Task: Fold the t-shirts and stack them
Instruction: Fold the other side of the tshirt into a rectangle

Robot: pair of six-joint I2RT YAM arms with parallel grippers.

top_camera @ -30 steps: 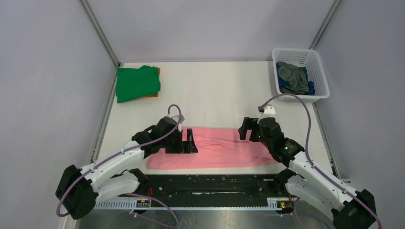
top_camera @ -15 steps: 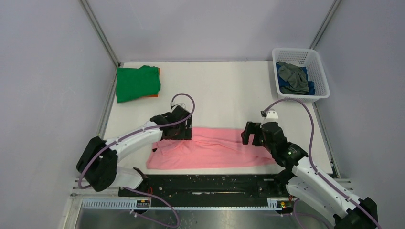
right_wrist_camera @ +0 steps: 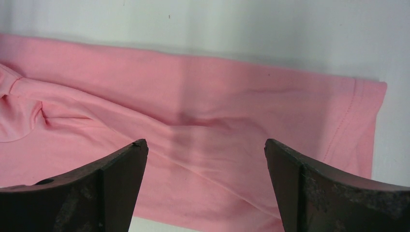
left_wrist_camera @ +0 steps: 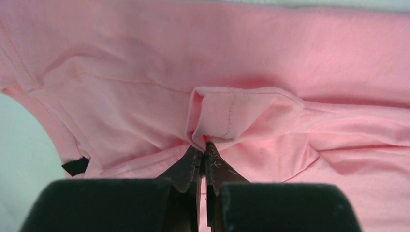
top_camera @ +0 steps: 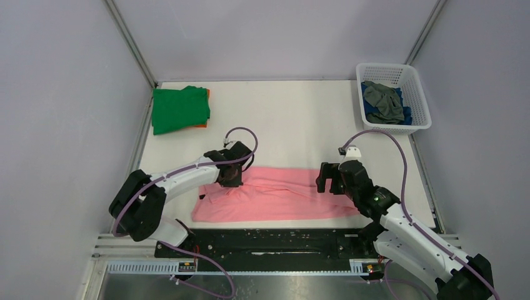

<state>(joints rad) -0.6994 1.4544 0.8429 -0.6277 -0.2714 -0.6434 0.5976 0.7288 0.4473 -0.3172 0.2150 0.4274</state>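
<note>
A pink t-shirt (top_camera: 281,195) lies as a long folded strip across the near middle of the table. My left gripper (top_camera: 230,177) is at its far left part, shut on a small raised fold of the cloth (left_wrist_camera: 227,113), with its fingertips (left_wrist_camera: 196,157) pressed together. My right gripper (top_camera: 327,177) hovers over the shirt's right end (right_wrist_camera: 241,106); it is open wide, and only flat pink cloth shows between its fingers (right_wrist_camera: 121,169). A folded green t-shirt (top_camera: 180,109) lies on an orange one (top_camera: 207,93) at the far left.
A white lattice basket (top_camera: 394,75) stands at the far right corner with a grey t-shirt (top_camera: 382,101) and a blue one (top_camera: 407,116) in it. Grey walls close in the table. A black rail (top_camera: 269,240) runs along the near edge.
My left gripper swung away from me to the pink shirt's far left edge and shut on a fold of cloth there. The right gripper shifted slightly and stayed open.
</note>
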